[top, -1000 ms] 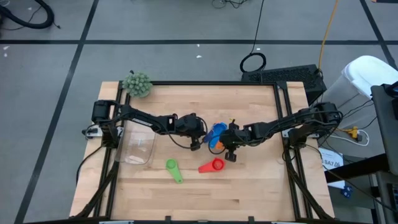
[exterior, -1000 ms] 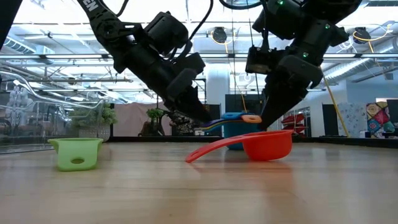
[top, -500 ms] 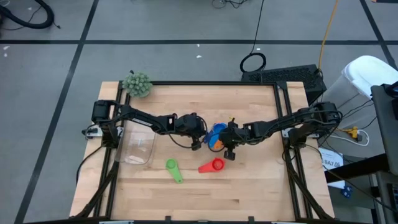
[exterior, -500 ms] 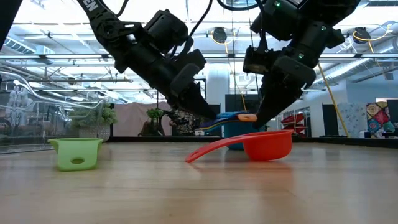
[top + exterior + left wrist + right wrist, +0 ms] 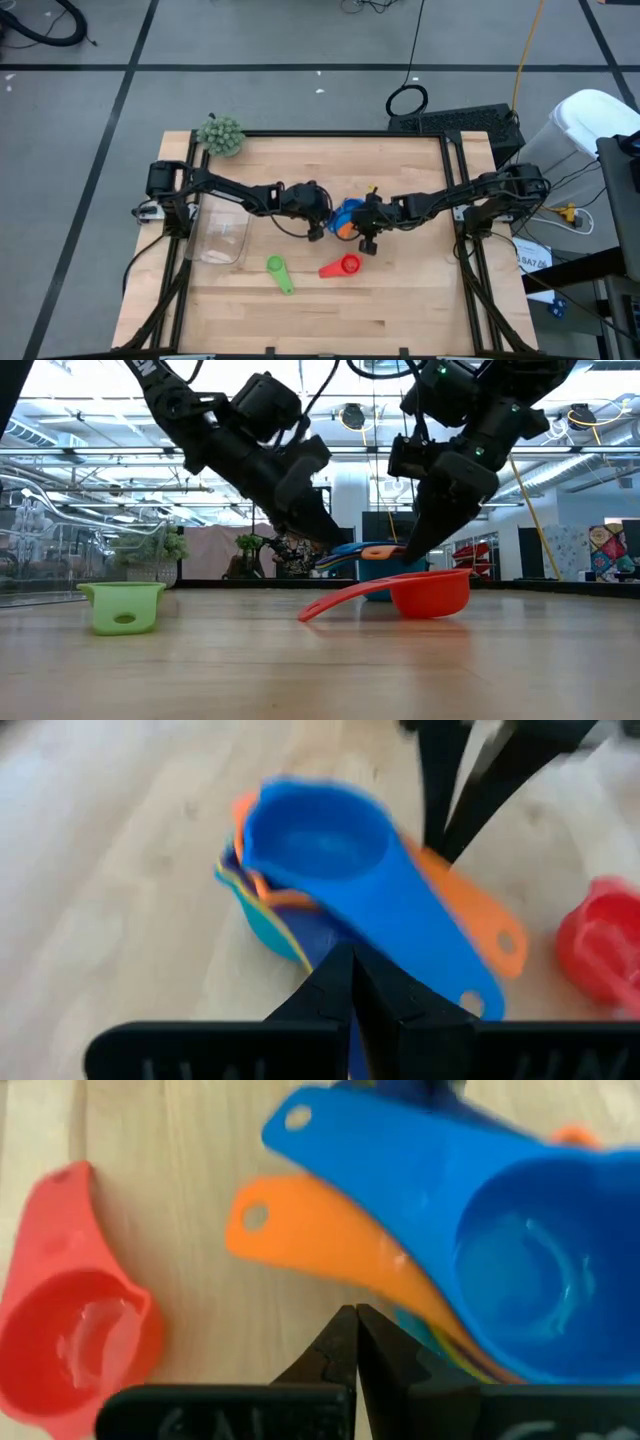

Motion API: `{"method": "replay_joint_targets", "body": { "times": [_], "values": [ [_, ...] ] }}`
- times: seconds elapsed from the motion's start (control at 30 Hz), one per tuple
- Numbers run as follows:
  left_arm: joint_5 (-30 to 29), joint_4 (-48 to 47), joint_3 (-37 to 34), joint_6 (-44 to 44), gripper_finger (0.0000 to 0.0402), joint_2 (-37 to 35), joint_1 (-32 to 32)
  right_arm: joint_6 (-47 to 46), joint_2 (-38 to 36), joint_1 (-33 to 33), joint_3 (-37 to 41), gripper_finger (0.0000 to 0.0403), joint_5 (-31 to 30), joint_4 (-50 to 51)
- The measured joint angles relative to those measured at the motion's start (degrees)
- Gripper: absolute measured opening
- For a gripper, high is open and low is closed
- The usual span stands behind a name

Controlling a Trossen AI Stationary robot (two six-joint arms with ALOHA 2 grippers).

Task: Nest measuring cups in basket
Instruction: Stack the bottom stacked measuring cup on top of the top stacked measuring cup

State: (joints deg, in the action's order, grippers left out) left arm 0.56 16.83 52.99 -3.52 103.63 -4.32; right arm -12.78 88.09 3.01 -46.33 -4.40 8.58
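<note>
Several measuring cups sit nested in a stack (image 5: 347, 215) at mid-table: light blue on top (image 5: 320, 835), then orange, yellow, another blue and dark blue. The red cup (image 5: 342, 266) and the green cup (image 5: 280, 272) lie apart nearer the near edge, bowls up. The clear basket (image 5: 220, 238) rests flat near the left edge. My left gripper (image 5: 318, 224) is shut at the stack's left side. My right gripper (image 5: 364, 238) is shut at the stack's right side, by the orange handle. My left gripper is shut on a dark blue handle (image 5: 322, 942) that sticks out low in the stack, slanting down from the table's left; a blue strip shows between the fingers. The stack's bowls rest on the table. My right gripper's shut fingertips (image 5: 410, 545) press against the orange cup's handle (image 5: 330, 1245) near its mid-length, slanting down from the table's right. The handle sticks out level from the stack.
A fuzzy green ball (image 5: 220, 135) sits at the far left corner of the table. Black frame rails run along the left and right edges. Bare wood lies between the stack and the basket and along the near edge.
My right gripper has moved a little toward the left and far edges, and the orange handle has swung with it, toward the left, closer under the light blue handle. My left gripper has kept its place at the stack.
</note>
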Motion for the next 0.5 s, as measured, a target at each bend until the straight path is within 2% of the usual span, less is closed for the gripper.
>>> {"method": "replay_joint_targets", "body": {
  "times": [0.1, 0.2, 0.37, 0.43, 0.5],
  "values": [
    [-0.7, -0.4, 0.1, 1.1, 0.0012, -2.6, -0.1, -0.1, 0.0, 0.0, 0.0, 0.0, 0.0, 2.9],
    [-3.9, -2.8, 0.1, 4.5, 0.0016, -6.4, -0.9, -0.2, 0.0, 0.0, 0.0, 0.0, 0.0, 4.8],
    [-12.8, -13.4, 0.2, 10.0, 0.002, -10.7, -3.4, -1.0, 0.0, 0.1, 0.0, 0.0, 0.0, 4.7],
    [-13.8, -20.6, -0.1, 9.9, 0.0017, -10.8, -5.3, -1.1, 0.0, 0.4, 0.0, 0.0, 0.0, 4.3],
    [-13.9, -23.0, 0.0, 8.9, 0.0012, -9.7, -6.7, -1.0, 0.0, 0.6, 0.0, 0.0, 0.0, 3.9]
  ]
}}
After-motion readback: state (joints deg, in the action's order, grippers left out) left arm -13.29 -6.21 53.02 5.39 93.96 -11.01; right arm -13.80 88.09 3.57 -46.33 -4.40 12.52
